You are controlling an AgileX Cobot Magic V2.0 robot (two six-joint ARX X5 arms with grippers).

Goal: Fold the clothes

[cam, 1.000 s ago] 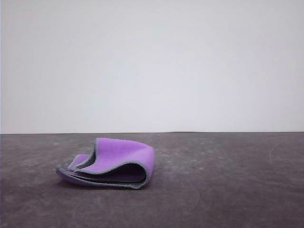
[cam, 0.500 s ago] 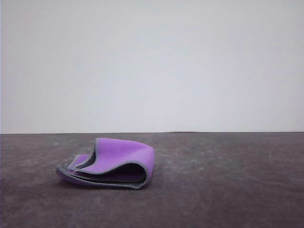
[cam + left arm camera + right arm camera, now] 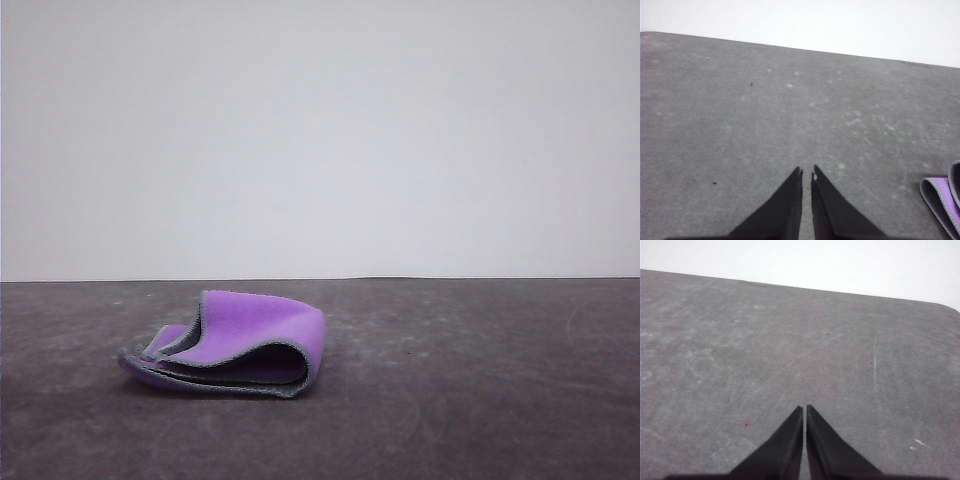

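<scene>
Your left gripper (image 3: 806,171) hangs over bare grey table (image 3: 740,125), its black fingers (image 3: 785,205) pressed nearly together on nothing, a corner of the cloth (image 3: 942,197) lying off to one side of it, apart from the tips. Your right gripper (image 3: 804,408) is likewise clenched empty above scratched tabletop. Farther out, in the front view, you see the purple cloth (image 3: 235,345) lying left of centre on the table, loosely folded in layers, purple face out, grey stitched edging showing along the open near edge. Behind the table's far edge stands a plain white wall (image 3: 320,140).
</scene>
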